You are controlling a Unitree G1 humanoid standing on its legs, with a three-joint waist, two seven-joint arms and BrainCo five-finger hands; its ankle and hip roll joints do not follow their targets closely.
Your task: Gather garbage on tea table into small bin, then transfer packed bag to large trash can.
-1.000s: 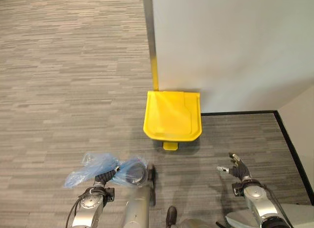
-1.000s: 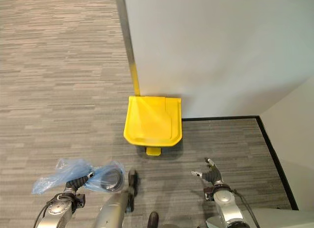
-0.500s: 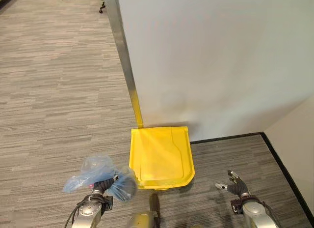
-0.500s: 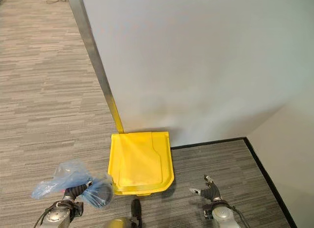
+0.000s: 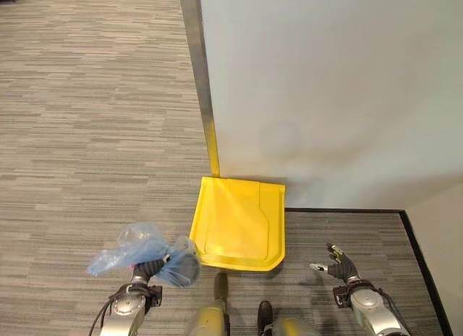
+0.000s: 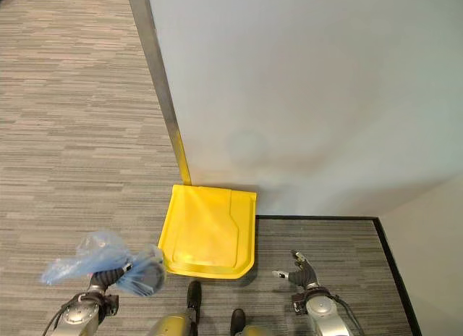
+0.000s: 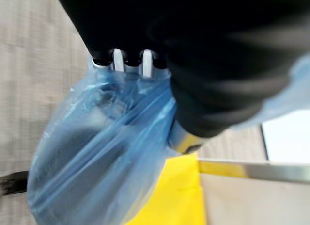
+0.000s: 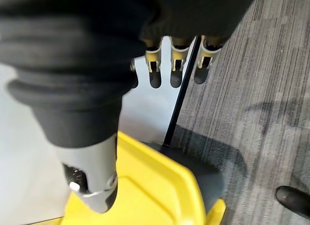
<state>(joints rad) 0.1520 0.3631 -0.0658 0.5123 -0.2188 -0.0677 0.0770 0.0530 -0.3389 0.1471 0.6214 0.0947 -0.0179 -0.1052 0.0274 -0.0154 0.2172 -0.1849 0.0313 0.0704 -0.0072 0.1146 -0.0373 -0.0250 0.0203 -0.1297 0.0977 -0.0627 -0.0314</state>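
Trash can: a yellow can with its lid closed is seen standing on the grey carpet, backed against the white wall beside a metal corner strip.
Bag: a blue plastic bag with something dark inside is held off the carpet, just beside the near left corner of the trash can, clear of the lid.
Left hand: it is seen closed round the gathered neck of the bag; in the head views it is mostly covered by the plastic.
Left wrist view: the bag is shown bulging past the fingers, which are partly hidden under the dark cover; the yellow of the trash can is seen behind the bag. What the bag contains cannot be made out.
Right hand: it is held over the carpet to the right of the trash can, well apart from it, with fingers spread loosely and nothing in them.
Right wrist view: straight fingers are shown with nothing between them, and a yellow corner of the trash can is seen below the thumb, cut off at the frame edge.
Skirting: a black strip is seen along the foot of the wall, to the right of the trash can.
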